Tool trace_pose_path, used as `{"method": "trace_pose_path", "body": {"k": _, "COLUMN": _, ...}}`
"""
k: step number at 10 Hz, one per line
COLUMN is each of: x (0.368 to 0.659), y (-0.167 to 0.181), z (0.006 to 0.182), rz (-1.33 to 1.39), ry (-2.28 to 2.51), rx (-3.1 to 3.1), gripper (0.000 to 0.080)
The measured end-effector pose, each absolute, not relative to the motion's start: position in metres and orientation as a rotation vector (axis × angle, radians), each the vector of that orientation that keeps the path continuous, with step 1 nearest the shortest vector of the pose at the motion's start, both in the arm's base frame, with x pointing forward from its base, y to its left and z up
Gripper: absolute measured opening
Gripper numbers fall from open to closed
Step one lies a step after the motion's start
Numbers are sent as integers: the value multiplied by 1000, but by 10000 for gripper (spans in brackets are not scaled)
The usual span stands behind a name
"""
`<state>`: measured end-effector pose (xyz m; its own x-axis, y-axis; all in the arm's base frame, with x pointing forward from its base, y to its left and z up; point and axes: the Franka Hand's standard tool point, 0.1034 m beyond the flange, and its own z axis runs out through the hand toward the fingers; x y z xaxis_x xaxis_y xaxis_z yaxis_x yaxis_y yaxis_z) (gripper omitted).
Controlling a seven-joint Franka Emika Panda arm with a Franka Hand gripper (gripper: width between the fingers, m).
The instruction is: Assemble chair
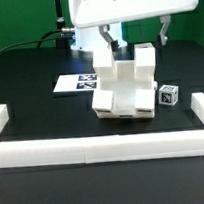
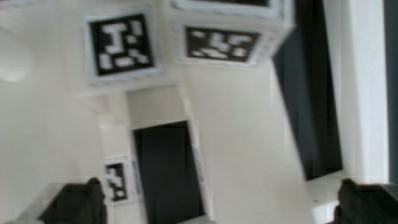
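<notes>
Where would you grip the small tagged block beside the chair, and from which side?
Probably from straight above, jaws closing on two opposite upright faces of the small block. It sits flat and apart from the half-built chair, on the exterior view's right, so its sides look free, and its boxy shape offers parallel faces.

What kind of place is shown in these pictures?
Probably a robotics lab bench: a black table fenced by a white rail, a marker board, and a tagged chair under a robot arm.

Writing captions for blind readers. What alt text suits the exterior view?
A partly built white chair lies tipped over on a black table, the open end effector above it. A small tagged block lies at the exterior view's right, the marker board at its left.
</notes>
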<state>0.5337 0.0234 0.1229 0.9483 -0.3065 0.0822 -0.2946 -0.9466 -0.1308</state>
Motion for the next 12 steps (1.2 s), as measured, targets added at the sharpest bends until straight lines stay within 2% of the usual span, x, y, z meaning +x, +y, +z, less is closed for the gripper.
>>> {"method": "trace_pose_path", "body": {"k": 3, "x": 537, "y": 15, "z": 120, "rz": -154, "ry": 461, "rx": -2994, "gripper": 649}}
{"method": "trace_pose_path", "body": {"k": 6, "x": 570, "y": 19, "z": 114, "rz": -187, "ry": 455, "rx": -3005, "gripper": 649}}
{"method": "trace_pose_path", "body": {"k": 9, "x": 590, "y": 10, "z": 104, "rz": -214, "ry": 467, "rx": -3018, "gripper": 649}}
{"method": "trace_pose_path", "body": {"k": 12, "x": 594, "y": 10, "z": 104, "rz": -228, "ry": 478, "rx": -3017, "gripper": 649}}
